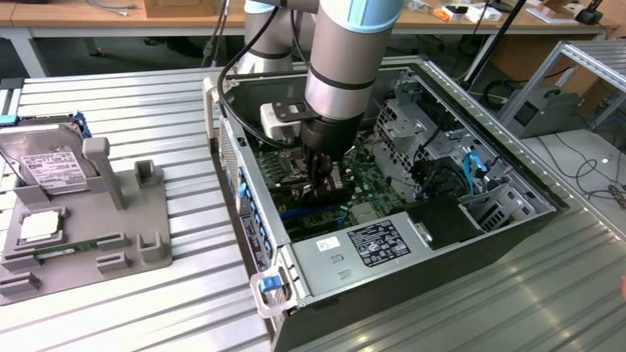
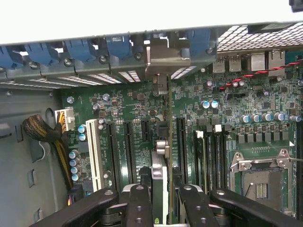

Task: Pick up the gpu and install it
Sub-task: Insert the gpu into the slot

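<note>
The gpu (image 2: 161, 151) is a thin dark card seen edge-on in the wrist view. It stands upright over the green motherboard (image 2: 265, 137), between long black expansion slots (image 2: 129, 151). Its silvery bracket (image 2: 163, 59) reaches the row of rear slot openings with blue clips. My gripper (image 2: 164, 191) is shut on the card, one black finger (image 2: 138, 203) on each side. In the exterior view the gripper (image 1: 323, 180) is low inside the open computer case (image 1: 509, 220), with the gpu (image 1: 318, 194) below it. I cannot tell whether the card sits in a slot.
A grey fixture tray (image 1: 98, 242) lies at the exterior view's left, holding a hard drive (image 1: 44, 158) and a memory stick (image 1: 59, 253). Inside the case are the power supply (image 1: 377, 242), drive cages (image 1: 411, 125), a white slot (image 2: 93, 156) and the CPU socket (image 2: 258, 177).
</note>
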{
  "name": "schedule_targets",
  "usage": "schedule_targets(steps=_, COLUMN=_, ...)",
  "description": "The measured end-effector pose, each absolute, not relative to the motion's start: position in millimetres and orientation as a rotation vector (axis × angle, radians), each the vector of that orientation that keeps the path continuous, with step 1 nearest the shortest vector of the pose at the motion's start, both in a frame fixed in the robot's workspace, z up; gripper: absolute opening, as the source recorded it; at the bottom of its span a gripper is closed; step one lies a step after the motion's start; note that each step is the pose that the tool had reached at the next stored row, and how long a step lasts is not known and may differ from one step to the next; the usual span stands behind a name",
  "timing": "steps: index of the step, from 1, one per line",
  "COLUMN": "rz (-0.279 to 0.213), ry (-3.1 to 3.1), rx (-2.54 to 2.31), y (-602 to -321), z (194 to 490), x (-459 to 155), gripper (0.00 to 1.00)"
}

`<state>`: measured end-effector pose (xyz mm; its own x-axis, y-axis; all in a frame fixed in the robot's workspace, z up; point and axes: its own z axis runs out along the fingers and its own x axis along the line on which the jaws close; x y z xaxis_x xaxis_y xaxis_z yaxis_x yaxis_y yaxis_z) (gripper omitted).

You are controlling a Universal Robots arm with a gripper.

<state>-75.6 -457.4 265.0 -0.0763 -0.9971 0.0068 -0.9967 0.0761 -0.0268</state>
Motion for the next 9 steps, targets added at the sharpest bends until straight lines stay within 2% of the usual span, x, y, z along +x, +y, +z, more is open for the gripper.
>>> schedule_targets(steps=9, rz=-0.044, ry=2.297, rx=-2.129, y=-457.4, z=262.6, x=-76.6, gripper=0.27)
